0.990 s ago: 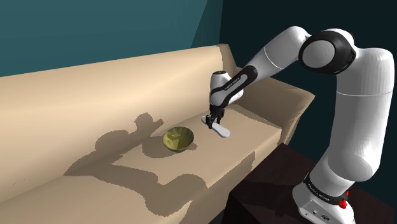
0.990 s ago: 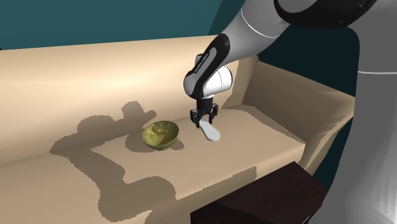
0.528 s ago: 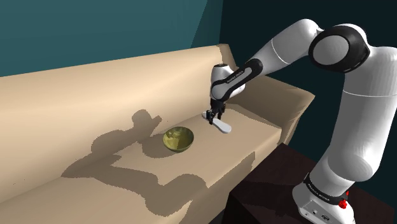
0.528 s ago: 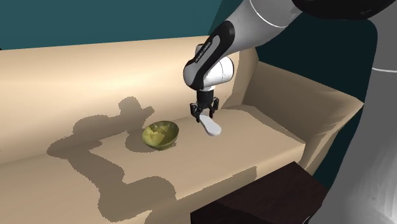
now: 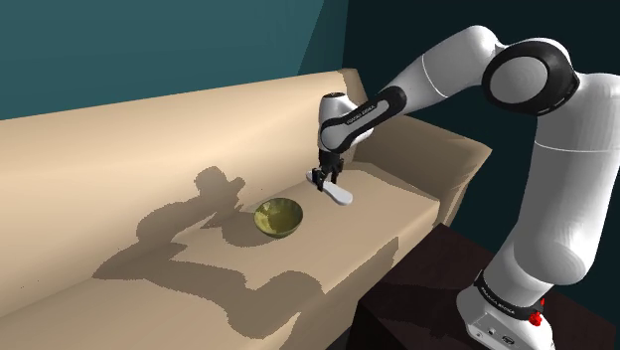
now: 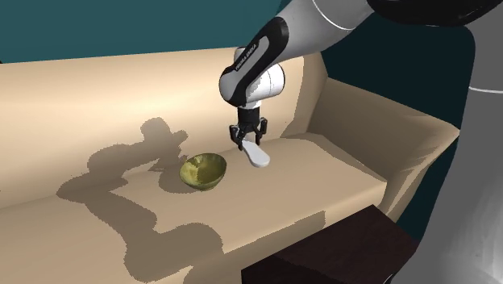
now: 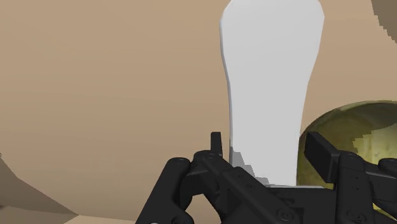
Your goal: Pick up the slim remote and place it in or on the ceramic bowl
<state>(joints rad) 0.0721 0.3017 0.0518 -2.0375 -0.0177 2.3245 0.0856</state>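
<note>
Since a second ago the gripper point(image 5: 321, 179) has gone up and a bit left in the shoulder view, closer to the bowl point(image 5: 278, 217). On the left of that view, the arm's shadow point(image 5: 189, 244) lies on the tan sofa point(image 5: 119, 149). Near the middle, the yellow-green bowl sits on the sofa. Just right of it is the slim white remote point(image 5: 338, 193), one end pinched tight between the two black fingers point(image 7: 318, 153). At the lower right is the dark stand point(image 5: 417, 298).
</note>
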